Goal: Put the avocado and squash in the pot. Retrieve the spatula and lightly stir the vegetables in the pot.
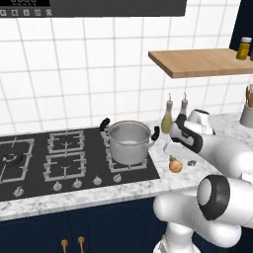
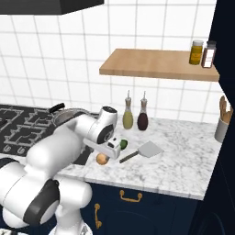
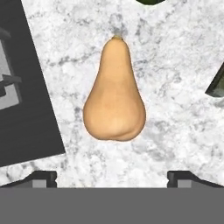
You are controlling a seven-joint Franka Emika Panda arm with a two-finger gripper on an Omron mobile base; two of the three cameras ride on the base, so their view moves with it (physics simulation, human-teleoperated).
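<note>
A tan, pear-shaped squash (image 3: 114, 96) lies on the marble counter, directly below my open gripper (image 3: 113, 179), whose two fingertips stand wide on either side of it with nothing between them. Just beyond the squash's stem sits the green avocado (image 3: 150, 1), also visible behind my hand as avocado (image 2: 123, 144). To the right of the squash (image 2: 102, 159) lies the spatula (image 2: 142, 151), flat on the counter with its dark handle toward my hand. The steel pot (image 1: 129, 142) stands on the stove's right front burner, left of the squash (image 1: 175, 165).
The black gas stove (image 1: 59, 158) borders the counter on the left. Two bottles (image 2: 128, 117) (image 2: 142, 118) stand by the tiled wall. A wooden shelf (image 2: 156, 64) with two jars hangs above. A utensil holder (image 2: 221, 128) sits far right.
</note>
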